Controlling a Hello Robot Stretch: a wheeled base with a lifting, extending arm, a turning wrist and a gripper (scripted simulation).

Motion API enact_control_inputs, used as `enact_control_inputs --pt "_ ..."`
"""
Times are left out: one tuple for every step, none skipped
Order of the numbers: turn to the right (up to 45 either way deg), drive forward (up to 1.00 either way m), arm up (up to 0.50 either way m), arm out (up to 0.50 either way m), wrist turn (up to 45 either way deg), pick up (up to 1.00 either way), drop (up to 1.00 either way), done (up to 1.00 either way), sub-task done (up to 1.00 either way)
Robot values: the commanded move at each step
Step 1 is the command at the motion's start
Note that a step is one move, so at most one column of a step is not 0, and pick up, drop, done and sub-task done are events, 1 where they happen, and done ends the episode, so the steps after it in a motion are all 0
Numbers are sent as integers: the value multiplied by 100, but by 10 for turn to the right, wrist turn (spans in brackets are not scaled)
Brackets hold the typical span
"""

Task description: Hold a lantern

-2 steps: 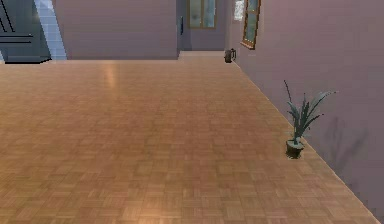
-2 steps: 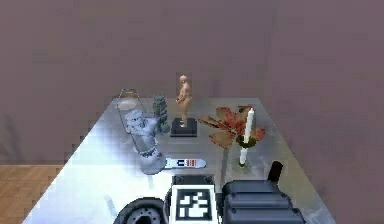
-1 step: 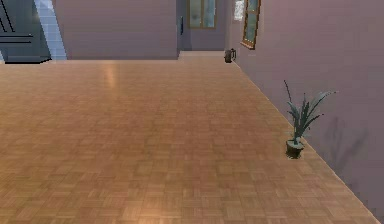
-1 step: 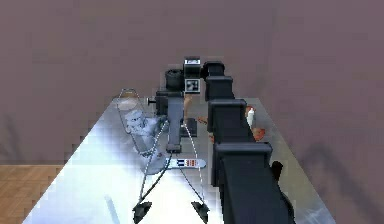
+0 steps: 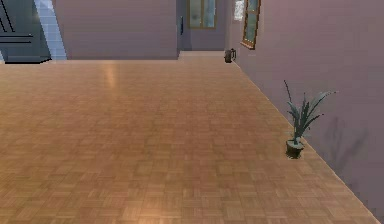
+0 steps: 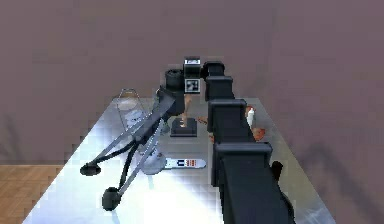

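By the arm side view, the arm [image 6: 235, 150], a dark square bar, comes up from the bottom edge right of centre & reaches over a pale grey table [image 6: 60, 195]. At its far end, top centre, sit two white marker squares [image 6: 192, 84]. From there the gripper [image 6: 99, 185] slants down to the lower left w/ two thin fingers [image 6: 128, 139] lying across the tabletop. Can't tell how the jaws are set, nor whether it's got anything, since stuff sits on the table right by it.

Lantern: a small brown upright piece on a dark base [image 6: 185, 125] stands mid-frame, just left of the arm & just right of the fingers. May be it, but it's too small to be sure.

Around it:
- a clear glass vessel [image 6: 128, 104], upper left, near the table's far edge
- a roundish see-through dish [image 6: 150, 162], low centre, just beside the fingers
- a flat white strip w/ dark marks [image 6: 186, 162] next to the dish, near the arm's left side
- a red-&-white bit [image 6: 255, 125] on the arm's right

Plain mauve wall behind; wood floor [image 6: 20, 190] in the bottom-left corner.

Forward view: parquet floor [image 5: 140, 130]. A potted plant [image 5: 297, 125] w/ long thin leaves stands at the right by the wall. Dark door [image 5: 20, 30] upper left, and a passage top centre w/ a window [image 5: 204, 12]. Framed picture [image 5: 250, 22] on the right wall, w/ a small dark object [image 5: 231, 55] on the floor below it.
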Motion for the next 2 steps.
enact_control_inputs --pt "0 0 0 0 450 0 0 0 0" --pt "0 0 0 0 450 0 0 0 0"
